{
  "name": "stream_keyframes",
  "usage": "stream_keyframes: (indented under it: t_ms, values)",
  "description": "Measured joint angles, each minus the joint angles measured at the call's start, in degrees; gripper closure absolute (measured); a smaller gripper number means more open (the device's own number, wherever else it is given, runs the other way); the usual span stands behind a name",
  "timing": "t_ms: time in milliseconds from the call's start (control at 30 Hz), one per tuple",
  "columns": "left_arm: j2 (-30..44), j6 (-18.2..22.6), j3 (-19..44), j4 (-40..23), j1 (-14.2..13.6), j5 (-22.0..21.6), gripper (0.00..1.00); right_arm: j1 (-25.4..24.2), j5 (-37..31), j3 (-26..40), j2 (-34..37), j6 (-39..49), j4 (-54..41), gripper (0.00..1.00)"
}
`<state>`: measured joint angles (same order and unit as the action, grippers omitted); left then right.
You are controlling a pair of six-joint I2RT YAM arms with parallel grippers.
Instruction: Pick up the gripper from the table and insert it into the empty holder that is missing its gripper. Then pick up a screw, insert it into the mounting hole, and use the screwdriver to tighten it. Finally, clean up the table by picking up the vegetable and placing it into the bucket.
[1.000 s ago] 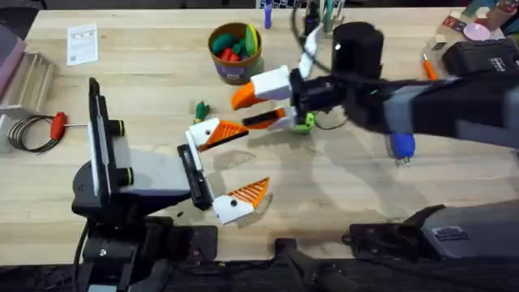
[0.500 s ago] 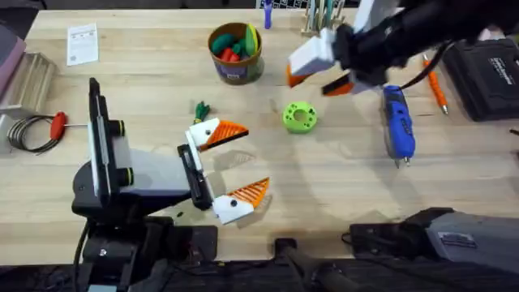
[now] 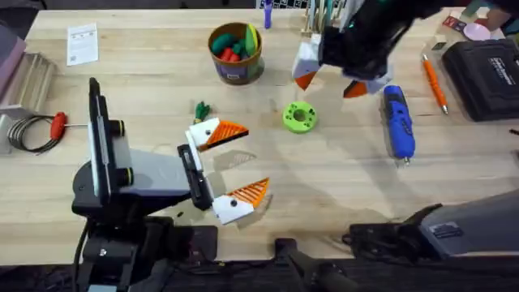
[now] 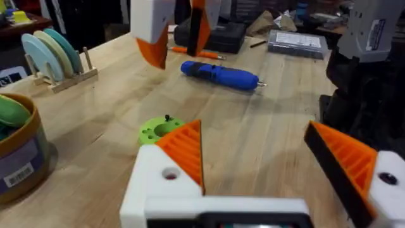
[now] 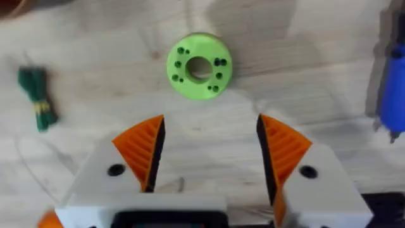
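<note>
Wooden desk (image 3: 162,49) under both arms. Right end effector (image 3: 328,83), spread and empty, hovers near the green disc. Left end effector (image 3: 231,165) rests spread, empty.

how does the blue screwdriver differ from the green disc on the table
The chunky blue cylindrical screwdriver is long and lies on its side, metal tip toward the arms' bases; the round green plastic disc is short, lies flat, and has a centre hole ringed by small holes. Both rest untouched on the wooden table.

The right tool (image 3: 331,81) has lifted clear of the green disc (image 3: 298,117) — jaws empty.
</note>
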<state>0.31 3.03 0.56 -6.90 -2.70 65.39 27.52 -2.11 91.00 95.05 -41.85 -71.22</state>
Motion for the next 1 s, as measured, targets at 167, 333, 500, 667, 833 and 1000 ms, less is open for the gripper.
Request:
stream_keyframes:
  t_ms: [167,333,500,667,833,1000]
  values:
    - [0.01,0.0,0.0,0.0,0.0,0.0,0.015,1.1,-1.82,-0.07,3.26,-10.95,2.14,0.175]
    - [0.0,0.0,0.0,0.0,0.0,0.01,0.015,1.45,-2.44,-3.82,3.63,-15.39,7.7,0.217]
    - [0.01,0.0,0.0,0.0,0.0,0.02,0.015,1.11,-2.56,-10.85,3.65,-18.93,13.58,0.296]
    - [-0.01,0.0,0.0,0.0,0.0,0.02,0.015,1.01,-2.53,-14.09,3.65,-20.77,17.55,0.4]
    - [0.01,0.0,0.0,0.0,0.0,0.02,0.015,0.73,-2.52,-14.99,4.49,-21.17,18.99,0.439]
    - [0.01,0.0,0.0,0.0,0.0,0.02,0.015,0.55,-2.52,-15.02,6.88,-21.22,19.75,0.464]
